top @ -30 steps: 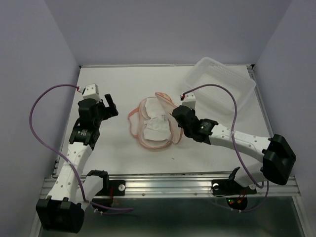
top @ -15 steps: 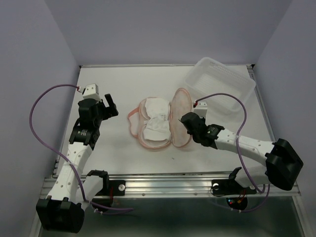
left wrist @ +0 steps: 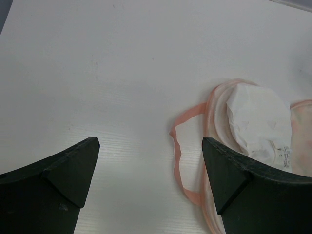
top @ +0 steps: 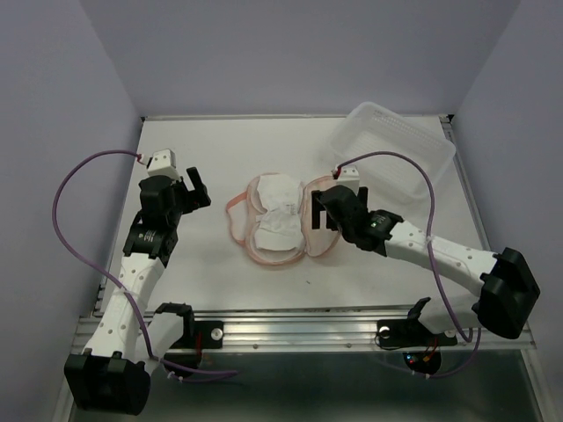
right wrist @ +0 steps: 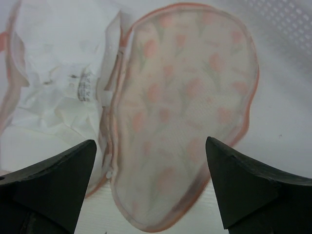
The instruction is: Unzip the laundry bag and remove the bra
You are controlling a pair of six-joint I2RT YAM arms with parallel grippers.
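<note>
1. Bag (right wrist: 185, 112) is lying unzipped on the table (top: 211, 141), with the bra (top: 277, 220) sitting in its left half.
2. Right gripper (right wrist: 150, 146) is hovering over the printed flap, jaws wide, holding nothing.
3. Left gripper (left wrist: 150, 141) is hovering open, left of the bag.

light: bright, even | shadows: faint | right wrist view: soft-focused

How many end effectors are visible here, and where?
2. The left end effector is left of the laundry bag; the right end effector is above its opened half.
</note>
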